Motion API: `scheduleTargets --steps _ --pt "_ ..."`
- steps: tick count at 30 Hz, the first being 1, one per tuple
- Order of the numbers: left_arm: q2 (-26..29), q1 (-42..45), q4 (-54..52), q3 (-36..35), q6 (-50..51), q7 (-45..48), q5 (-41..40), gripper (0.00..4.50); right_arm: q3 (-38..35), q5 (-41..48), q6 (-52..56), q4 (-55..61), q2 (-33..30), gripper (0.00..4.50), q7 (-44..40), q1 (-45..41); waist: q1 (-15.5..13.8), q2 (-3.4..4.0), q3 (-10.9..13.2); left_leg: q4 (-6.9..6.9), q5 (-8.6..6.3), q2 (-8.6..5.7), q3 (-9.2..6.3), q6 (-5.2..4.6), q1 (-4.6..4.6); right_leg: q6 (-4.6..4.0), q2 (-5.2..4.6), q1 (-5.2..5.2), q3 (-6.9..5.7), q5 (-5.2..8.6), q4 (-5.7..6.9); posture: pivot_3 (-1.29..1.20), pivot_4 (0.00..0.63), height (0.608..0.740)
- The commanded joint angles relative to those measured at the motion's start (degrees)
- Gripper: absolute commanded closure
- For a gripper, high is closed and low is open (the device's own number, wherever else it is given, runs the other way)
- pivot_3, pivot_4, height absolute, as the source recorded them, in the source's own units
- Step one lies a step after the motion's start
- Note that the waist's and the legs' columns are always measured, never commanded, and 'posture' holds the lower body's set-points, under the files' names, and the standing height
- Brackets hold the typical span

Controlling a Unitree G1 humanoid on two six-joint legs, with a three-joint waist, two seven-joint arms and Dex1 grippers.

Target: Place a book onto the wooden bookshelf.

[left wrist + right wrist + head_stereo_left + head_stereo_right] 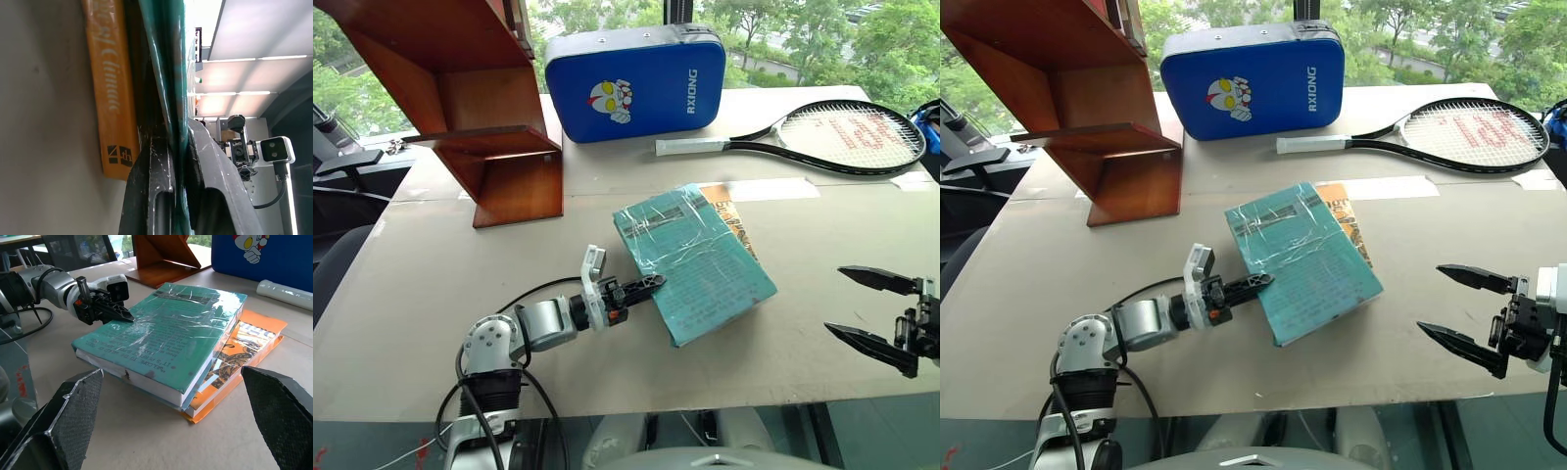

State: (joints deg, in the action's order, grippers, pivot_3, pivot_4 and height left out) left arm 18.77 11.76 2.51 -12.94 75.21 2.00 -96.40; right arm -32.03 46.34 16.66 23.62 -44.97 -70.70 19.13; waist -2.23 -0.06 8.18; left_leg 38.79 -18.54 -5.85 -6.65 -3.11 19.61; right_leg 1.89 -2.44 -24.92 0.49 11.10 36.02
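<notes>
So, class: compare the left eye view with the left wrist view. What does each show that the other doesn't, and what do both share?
Left eye alone: the wooden bookshelf, the blue padded case, the tennis racket, and the table.

Left wrist alone: the orange book's spine lettering, and ceiling lights.

Both: the left end effector shut on the edge of the teal book, which lies on the orange book, and the open right end effector.

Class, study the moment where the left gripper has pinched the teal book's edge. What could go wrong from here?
1. The left gripper has its jaws shut on just one edge of the thick book; it may slip or sag when lifted.
2. The book lies on an orange book, which could be dragged along.
</notes>
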Motion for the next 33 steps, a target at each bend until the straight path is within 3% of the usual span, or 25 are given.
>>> scheduleTargets --steps 1,5,10,15,16,21,26,33 --pt "2.4 -1.6 -5.4 -0.5 -2.3 -1.2 -5.7 4.43 -1.9 5.0 3.0 1.2 -1.4 0.0 0.8 -2.7 0.0 0.0 0.0 0.0 0.0 0.0 0.0 0.0 0.0 0.0 0.0 0.0 0.01 0.0 0.0 0.0 0.15 0.74" --pt "5.1 -0.2 -13.3 -0.2 -5.2 0.5 -4.6 4.43 -1.5 6.4 4.8 0.8 -2.1 0.0 1.4 -5.4 -0.2 -0.01 0.0 0.02 0.0 0.0 0.0 0.0 0.03 -0.02 -0.01 0.0 -0.01 -0.01 0.0 0.0 0.15 0.74" --pt "12.4 7.6 -26.0 2.4 -11.1 9.5 12.7 4.43 -0.9 7.3 5.9 -2.0 -2.1 0.0 2.1 -9.8 -0.3 -0.08 0.1 0.08 0.0 0.0 -0.01 0.01 0.11 -0.05 0.0 -0.01 -0.05 -0.03 -0.04 0.0 0.15 0.74" --pt "21.5 22.4 -31.4 10.4 -24.9 16.2 39.9 4.43 0.1 8.9 7.9 -5.2 -2.5 0.0 3.2 -17.0 -0.1 -0.19 0.2 0.06 0.0 0.0 0.07 0.01 0.08 -0.08 0.01 -0.01 -0.01 -0.04 -0.06 0.0 0.15 0.74" --pt "25.1 25.9 -32.0 14.1 -29.7 18.0 49.0 4.43 0.6 8.9 8.1 -6.6 -2.8 0.0 3.2 -19.3 0.0 -0.2 0.2 0.07 0.02 0.0 0.07 0.05 0.12 -0.14 0.03 -0.02 -0.03 -0.08 -0.09 0.0 0.15 0.74" --pt "33.9 33.2 -29.2 23.0 -49.5 22.6 77.6 4.43 3.0 7.5 8.5 -12.1 -3.3 0.0 2.0 -26.9 0.2 -0.24 0.2 -0.2 0.04 0.04 0.24 0.07 0.07 -0.18 0.05 -0.1 0.14 -0.12 -0.21 0.0 0.15 0.74" --pt "41.7 33.5 -27.3 25.3 -57.7 27.3 94.9 4.43 6.7 5.6 7.8 -17.2 -3.4 0.0 0.7 -34.8 0.4 -0.3 0.3 -0.42 0.05 0.06 0.29 0.06 0.31 -0.19 0.06 -0.49 0.19 -0.12 -0.17 0.0 0.15 0.74" --pt "49.5 22.2 -31.9 15.1 -50.9 26.5 108.4 4.43 10.5 6.1 10.0 -23.4 -1.2 0.0 1.4 -47.7 1.4 -0.47 0.4 -0.47 0.05 0.08 0.28 0.04 0.54 -0.18 0.07 -0.76 0.19 -0.12 -0.16 0.0 0.15 0.74"
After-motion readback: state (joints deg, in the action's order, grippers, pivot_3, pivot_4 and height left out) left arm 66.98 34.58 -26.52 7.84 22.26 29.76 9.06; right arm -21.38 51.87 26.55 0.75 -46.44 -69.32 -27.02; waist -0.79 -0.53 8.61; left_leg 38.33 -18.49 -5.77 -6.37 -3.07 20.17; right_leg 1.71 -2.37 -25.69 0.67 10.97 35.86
